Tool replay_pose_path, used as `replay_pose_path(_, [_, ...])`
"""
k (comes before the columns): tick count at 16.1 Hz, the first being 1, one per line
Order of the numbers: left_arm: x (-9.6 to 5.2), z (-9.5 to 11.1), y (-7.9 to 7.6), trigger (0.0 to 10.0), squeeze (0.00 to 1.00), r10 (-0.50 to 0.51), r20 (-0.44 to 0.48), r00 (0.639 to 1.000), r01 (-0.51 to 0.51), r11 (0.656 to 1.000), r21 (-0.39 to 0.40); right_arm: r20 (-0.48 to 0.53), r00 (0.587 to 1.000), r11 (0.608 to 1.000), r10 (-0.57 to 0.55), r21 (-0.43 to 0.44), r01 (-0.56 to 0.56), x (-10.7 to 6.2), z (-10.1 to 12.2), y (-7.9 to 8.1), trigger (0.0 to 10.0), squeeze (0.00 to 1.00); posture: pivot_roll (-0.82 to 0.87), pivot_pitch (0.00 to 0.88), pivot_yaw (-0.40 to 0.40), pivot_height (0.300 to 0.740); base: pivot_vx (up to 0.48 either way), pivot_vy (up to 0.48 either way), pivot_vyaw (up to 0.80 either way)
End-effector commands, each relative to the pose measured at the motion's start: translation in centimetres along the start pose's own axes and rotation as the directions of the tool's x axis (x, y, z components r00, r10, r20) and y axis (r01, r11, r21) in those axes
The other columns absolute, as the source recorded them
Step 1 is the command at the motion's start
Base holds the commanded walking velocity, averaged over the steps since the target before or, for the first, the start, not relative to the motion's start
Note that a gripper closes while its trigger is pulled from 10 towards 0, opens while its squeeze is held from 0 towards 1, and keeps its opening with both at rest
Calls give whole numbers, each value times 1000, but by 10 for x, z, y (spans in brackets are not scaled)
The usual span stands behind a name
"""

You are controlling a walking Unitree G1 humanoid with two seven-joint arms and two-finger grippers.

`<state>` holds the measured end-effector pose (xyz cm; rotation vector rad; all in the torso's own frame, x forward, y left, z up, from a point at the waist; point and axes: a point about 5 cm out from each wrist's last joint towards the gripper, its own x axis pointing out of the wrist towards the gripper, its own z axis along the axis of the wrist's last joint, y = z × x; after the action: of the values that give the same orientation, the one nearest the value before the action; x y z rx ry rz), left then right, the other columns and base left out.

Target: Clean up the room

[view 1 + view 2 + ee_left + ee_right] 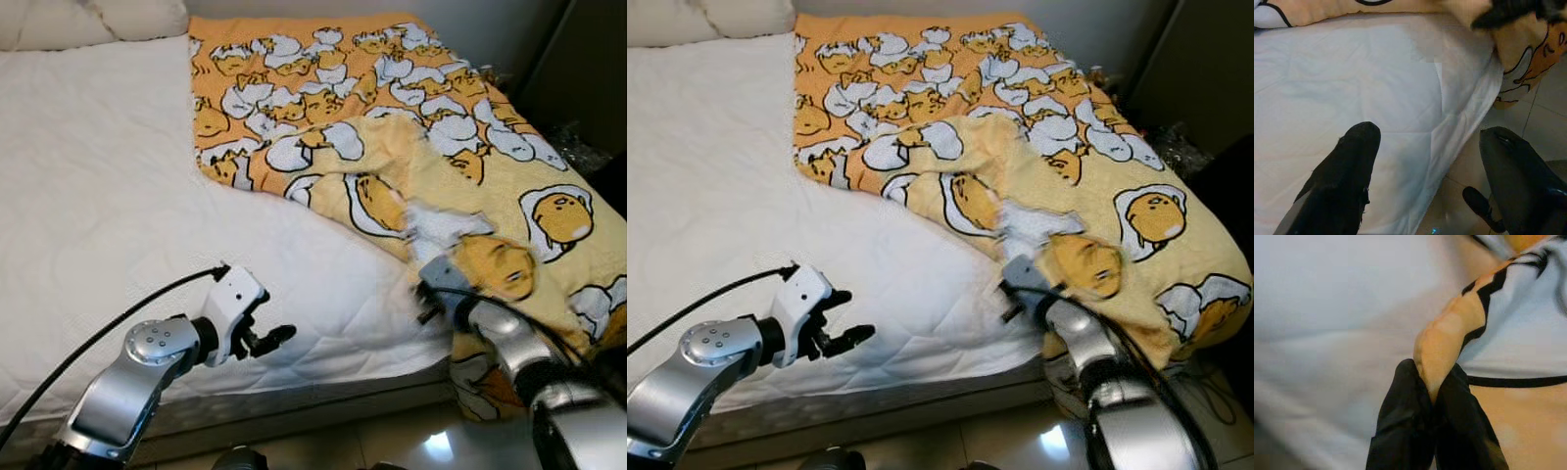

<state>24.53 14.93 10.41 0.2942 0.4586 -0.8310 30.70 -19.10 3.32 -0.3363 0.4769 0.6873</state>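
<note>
My right claw (1434, 396) pinches a fold of the blanket (441, 166), whose bulk lies ahead up the bed (98, 196); my left claw (1435, 171) gapes wide, farther off.

Premises: a bedroom in a home. Evidence: a bed (118, 215) with white quilted mattress cover occupies most of the view; pillows (88, 20) lie at 11 o'clock; a yellow cartoon-print blanket (411, 127) is spread from 12 to 4 o'clock, hanging over the bed edge. Glossy tiled floor (411, 446) shows at 6 o'clock. Dark furniture (588, 69) stands at 2 o'clock.
</note>
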Motion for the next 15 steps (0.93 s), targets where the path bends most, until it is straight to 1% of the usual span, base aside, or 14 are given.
replay_pose_path(1, [1, 1, -1, 10000, 0, -5, 1, 1000, 5, 1000, 11, 50, 994, 995, 98, 23, -100, 2, 7, 7, 0, 0, 33, 9, 11, 740, 0, 0, 0])
replay_pose_path(2, [2, 1, -1, 10000, 0, -8, 1, 1000, 8, 1000, 12, 110, 957, 961, 268, 33, -273, -4, 12, 23, 0, 0, 34, 8, 18, 740, 0, 0, 0])
replay_pose_path(3, [2, 1, 0, 10000, 0, -15, 0, 1000, 15, 1000, 18, 155, 784, 792, 600, 24, -611, -34, 22, 61, 0, 0, 34, 6, 23, 740, 0, 0, 0])
replay_pose_path(4, [3, 1, 0, 10000, 0, -17, 0, 1000, 17, 1000, 20, 157, 701, 707, 696, 23, -707, -46, 25, 77, 0, 0, 34, 6, 23, 740, 0, 0, 0])
replay_pose_path(6, [3, 0, 1, 10000, 0, -22, -2, 1000, 22, 999, 23, 152, 554, 556, 819, 33, -831, -71, 26, 98, 0, 0, 33, 5, 26, 740, 0, 0, 0])
replay_pose_path(7, [4, 0, 1, 10000, 0, -26, -3, 1000, 26, 999, 24, 141, 535, 536, 833, 34, -844, -74, 24, 101, 0, 0, 30, 5, 32, 740, 0, 0, 0])
replay_pose_path(8, [4, 0, 2, 10000, 0, -28, -4, 1000, 28, 999, 25, 135, 527, 527, 839, 33, -849, -75, 22, 103, 0, 0, 28, 2, 37, 740, 0, 0, 0])
replay_pose_path(9, [7, 1, 2, 10000, 0, -34, -3, 999, 35, 999, 26, 140, 555, 557, 820, 29, -830, -72, 20, 104, 0, 0, 27, 1, 41, 740, 0, 0, 0])
replay_pose_path(10, [10, 2, 2, 10000, 0, -37, 0, 999, 37, 999, 23, 138, 575, 576, 806, 43, -817, -75, 26, 107, 0, 0, 26, 0, 42, 740, 0, 0, 0])
replay_pose_path(11, [15, 2, 6, 10000, 0, -11, -4, 1000, 11, 1000, -20, 147, 584, 584, 798, 51, -810, -76, 32, 109, 0, 0, 24, 0, 44, 740, 0, 0, 0])
replay_pose_path(12, [20, 3, 8, 10000, 1000, -11, 6, 1000, 11, 991, -135, 154, 592, 593, 791, 48, -804, -74, 36, 109, 0, 0, 22, 1, 47, 740, 0, 0, 0])
replay_pose_path(13, [21, 3, 8, 10000, 1000, -17, 12, 1000, 19, 984, -176, 155, 594, 594, 790, 46, -803, -74, 37, 109, 0, 0, 22, 2, 48, 740, 0, 0, 0])
replay_pose_path(14, [26, 3, 8, 10000, 1000, -37, 19, 999, 40, 966, -257, 160, 598, 600, 785, 46, -799, -72, 39, 109, 0, 0, 21, 3, 51, 740, 0, 0, 0])
replay_pose_path(15, [28, 3, 7, 10000, 1000, -49, 18, 999, 52, 954, -295, 160, 599, 600, 785, 45, -799, -72, 39, 108, 0, 0, 21, 3, 51, 740, 0, 0, 0])
